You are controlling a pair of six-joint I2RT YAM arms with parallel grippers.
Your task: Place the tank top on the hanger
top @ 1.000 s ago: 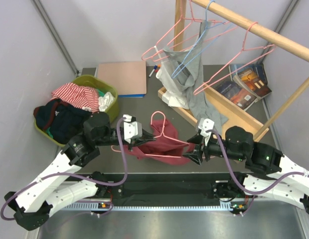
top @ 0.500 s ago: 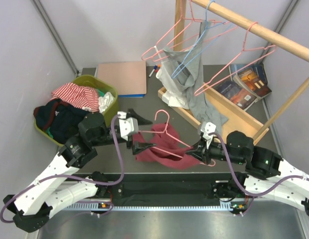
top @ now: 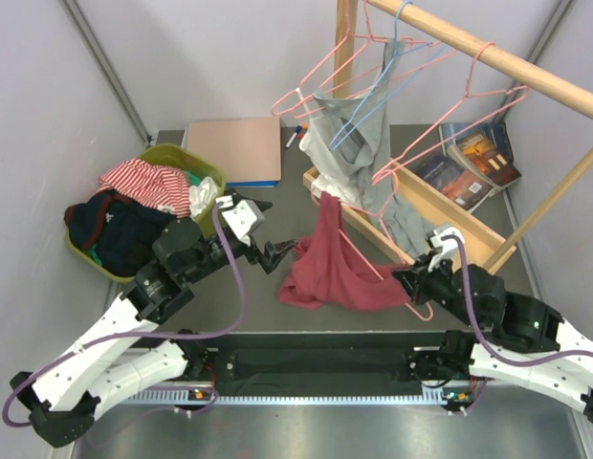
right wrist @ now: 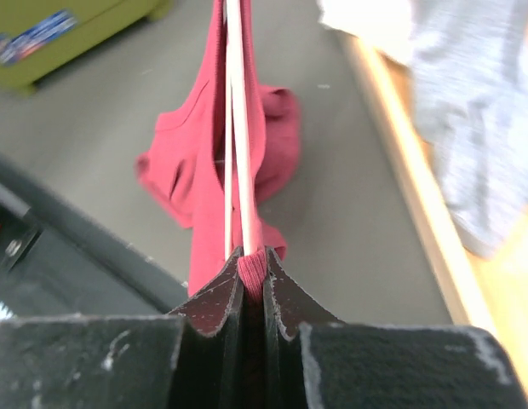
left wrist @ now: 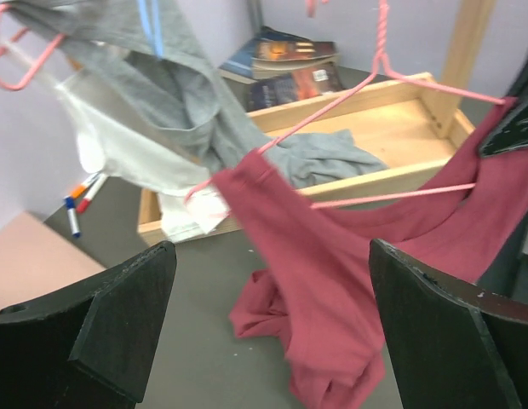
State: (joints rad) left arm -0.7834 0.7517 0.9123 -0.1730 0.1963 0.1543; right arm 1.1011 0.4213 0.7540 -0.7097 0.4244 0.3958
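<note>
The maroon tank top (top: 330, 268) hangs from the pink hanger (top: 368, 268), which stands tilted above the table with its hook end up near the wooden tray. The cloth's lower folds rest on the table. My right gripper (top: 411, 284) is shut on the hanger's lower right corner with the tank top's shoulder strap pinched in. In the right wrist view the hanger wires (right wrist: 237, 128) and tank top (right wrist: 192, 162) run out from the shut right gripper (right wrist: 254, 260). My left gripper (top: 270, 231) is open, just left of the cloth. In the left wrist view the left gripper (left wrist: 271, 256) faces the tank top (left wrist: 332, 290) and hanger (left wrist: 392, 197), touching neither.
A green basket (top: 186, 159) of clothes sits at the left, with a pink board (top: 236, 148) behind it. At the right stands a wooden rack (top: 488, 53) hung with a grey garment (top: 359, 153) and spare hangers. Below it are a wooden tray (top: 450, 215) and books (top: 480, 153).
My left gripper opened, let go of the tank top and drew back to the left. My right gripper shut on the hanger and cloth, then moved them to the right.
</note>
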